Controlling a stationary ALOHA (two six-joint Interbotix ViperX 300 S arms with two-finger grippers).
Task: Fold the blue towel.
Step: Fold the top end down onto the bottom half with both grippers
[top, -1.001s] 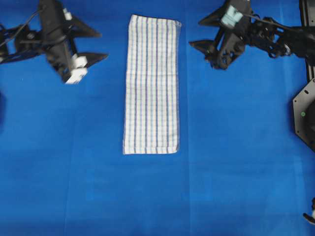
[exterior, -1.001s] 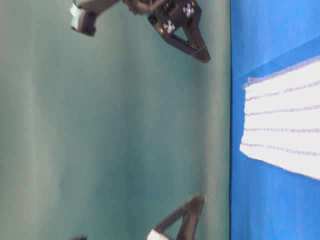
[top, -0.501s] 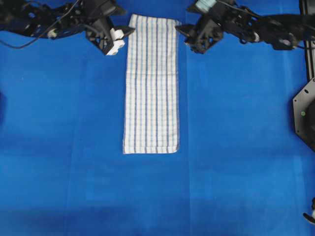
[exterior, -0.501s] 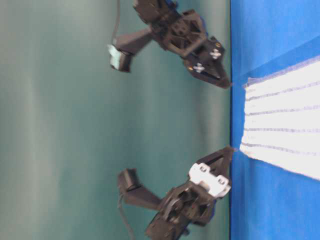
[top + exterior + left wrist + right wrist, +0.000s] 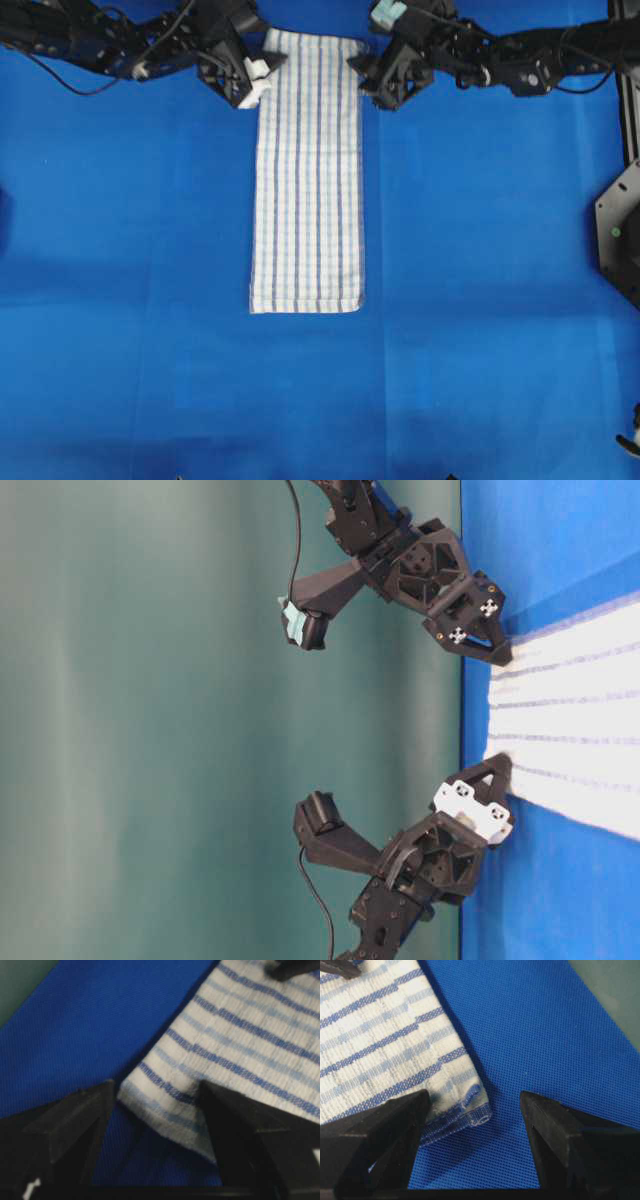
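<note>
The blue towel [image 5: 308, 170] lies flat as a long white strip with blue stripes on the blue table covering, its short ends at the far and near sides. My left gripper [image 5: 262, 72] is open and low at the towel's far left corner [image 5: 165, 1105]. That corner sits between its fingers [image 5: 235, 1130]. My right gripper [image 5: 365, 80] is open at the far right corner [image 5: 465, 1110], one finger over the cloth's edge and the other on bare covering. Seen from table level, both grippers [image 5: 497, 780] [image 5: 497, 652] touch down at the towel's end [image 5: 570, 730].
The blue table covering [image 5: 480, 350] surrounds the towel on all sides. A black mount [image 5: 620, 235] stands at the right edge. A green wall [image 5: 200, 720] lies behind the table's far edge, close behind both arms.
Both arms have swung inward from the table's sides and dropped to the towel's far corners. Their jaws stay wide. The towel has not moved.
</note>
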